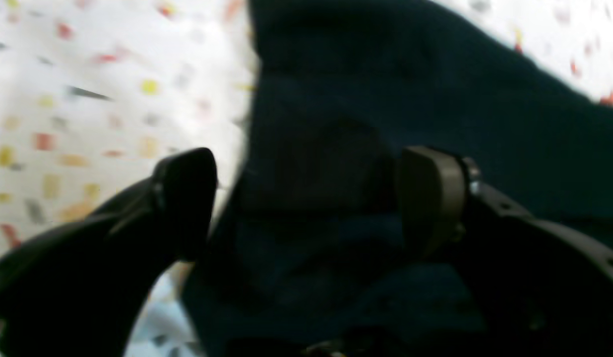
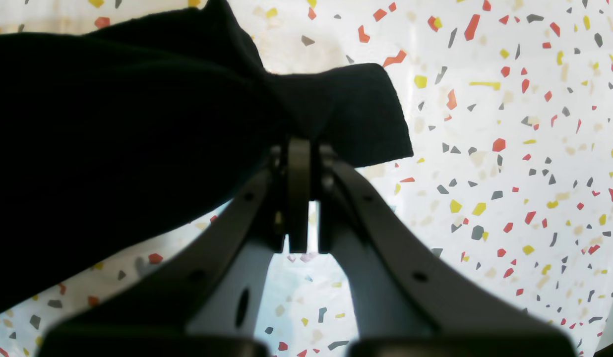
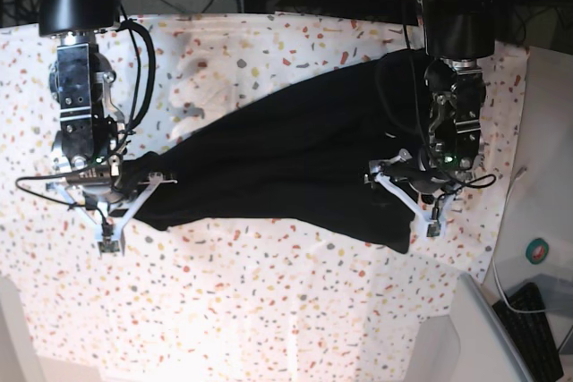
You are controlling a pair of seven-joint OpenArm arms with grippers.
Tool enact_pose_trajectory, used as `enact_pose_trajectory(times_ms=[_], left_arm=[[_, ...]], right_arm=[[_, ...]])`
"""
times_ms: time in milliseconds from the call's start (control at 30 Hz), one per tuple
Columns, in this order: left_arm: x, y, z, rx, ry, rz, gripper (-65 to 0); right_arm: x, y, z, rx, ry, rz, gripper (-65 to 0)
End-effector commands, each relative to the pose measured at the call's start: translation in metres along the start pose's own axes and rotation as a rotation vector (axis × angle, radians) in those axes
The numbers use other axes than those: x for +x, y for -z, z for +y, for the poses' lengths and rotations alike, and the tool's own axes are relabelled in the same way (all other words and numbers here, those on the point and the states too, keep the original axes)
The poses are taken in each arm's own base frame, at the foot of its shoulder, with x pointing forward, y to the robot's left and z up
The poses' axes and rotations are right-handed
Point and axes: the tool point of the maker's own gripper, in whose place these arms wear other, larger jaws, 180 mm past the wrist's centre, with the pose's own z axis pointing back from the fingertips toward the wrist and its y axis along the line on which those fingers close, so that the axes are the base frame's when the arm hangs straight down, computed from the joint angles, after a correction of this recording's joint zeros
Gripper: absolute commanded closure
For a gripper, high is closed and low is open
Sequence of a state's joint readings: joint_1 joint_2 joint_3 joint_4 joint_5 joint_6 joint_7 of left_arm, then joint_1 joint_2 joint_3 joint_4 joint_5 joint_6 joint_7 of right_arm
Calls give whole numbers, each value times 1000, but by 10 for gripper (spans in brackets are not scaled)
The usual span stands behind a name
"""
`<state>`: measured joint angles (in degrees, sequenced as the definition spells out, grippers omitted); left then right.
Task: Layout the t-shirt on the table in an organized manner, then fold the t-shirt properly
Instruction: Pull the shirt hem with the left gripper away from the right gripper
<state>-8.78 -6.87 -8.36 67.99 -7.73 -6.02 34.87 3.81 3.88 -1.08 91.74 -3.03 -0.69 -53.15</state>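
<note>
- Laying out, step 1 of 2: the shirt (image 3: 286, 163) lies as a long rumpled black band across the table (image 3: 269, 310), running from the right gripper (image 3: 109, 192) at one end to the left gripper (image 3: 407, 187) at the other; not flat yet, no fold begun by my reading.
- Right gripper (image 2: 299, 148): jaws closed tight, pinching a bunched corner of shirt (image 2: 113, 129) between the pads; cloth flares out past the tips and hangs clear of the table (image 2: 510, 173) in the wrist view.
- Left gripper (image 1: 306, 198): jaws wide apart, straddling dark cloth (image 1: 410, 89); one finger (image 1: 187, 198) sits over the shirt's edge by the table (image 1: 88, 99), the other pad (image 1: 430, 193) over the cloth. No pinch visible; cannot tell if the tips touch the fabric, view is blurred.
- Print side not visible, only plain black shows.
- Next move, my guess: left needs to close on an edge or corner, then both arms pull apart to tension and spread the shirt flat before any fold.
- Risk: left closing on several layers and keeping the bunch.
</note>
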Motion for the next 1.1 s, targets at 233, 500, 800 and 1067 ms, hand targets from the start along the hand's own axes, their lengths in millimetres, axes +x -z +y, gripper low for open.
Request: enact_pose_trajectory(times_ms=[233, 500, 800, 1067], left_arm=[[38, -9, 7, 14, 12, -118, 0], [64, -47, 31, 82, -2, -244, 0], [136, -123, 11, 70, 57, -525, 0], [204, -101, -17, 35, 23, -587, 0]], right_arm=[[10, -3, -5, -14, 4, -38, 0], [-13, -6, -3, -9, -3, -8, 0], [10, -30, -2, -6, -3, -171, 0], [121, -29, -45, -91, -22, -367, 0]])
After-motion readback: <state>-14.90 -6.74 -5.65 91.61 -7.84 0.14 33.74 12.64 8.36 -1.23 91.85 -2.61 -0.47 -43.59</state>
